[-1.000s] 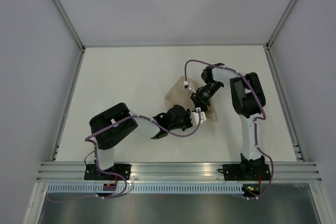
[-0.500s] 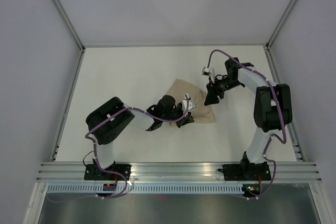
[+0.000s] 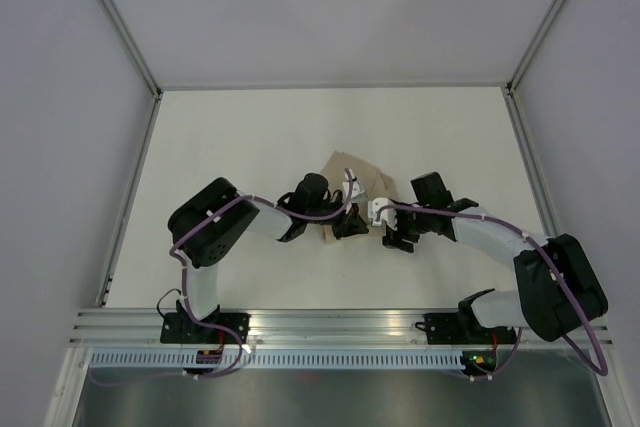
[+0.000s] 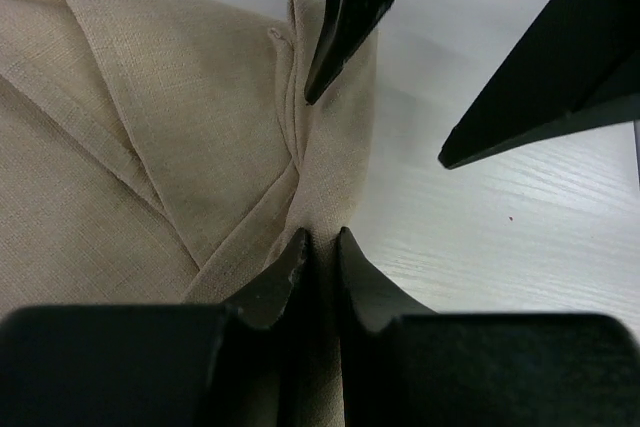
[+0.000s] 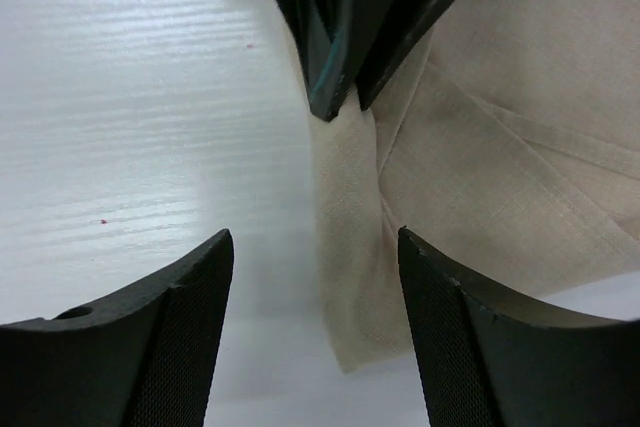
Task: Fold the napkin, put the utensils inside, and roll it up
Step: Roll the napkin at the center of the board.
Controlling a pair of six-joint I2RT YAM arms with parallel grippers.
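**A:** So, where is the large square beige woven-cloth napkin?

**B:** It lies mid-frame in the overhead view, creased into overlapping folds on the white surface. A narrow strip of its edge runs out toward the lower centre of the right wrist view.

**A:** And the arms?

**B:** The left end effector is clamped together on that strip. The right end effector has its fingers spread wide, one on each side of the same strip, and is not gripping anything. The tips of the two end effectors nearly meet.

**A:** What could go wrong?

**B:** There are three likely risks.
- **Collision:** the gap is so tight that if the right one pushes in or closes carelessly, it may knock the left fingers.
- **Lost grip:** the left pinch holds only a thin edge, so a sideways tug could pull the cloth free.
- **Undone folds:** if the arms pull in opposite directions, the loose folds would probably open or skew.

**A:** And the small gold-tined fork with the dark handle?

**B:** It is not visible in any view. It may be hidden under the cloth or an arm, and if it isn't inside, the roll would come out empty.
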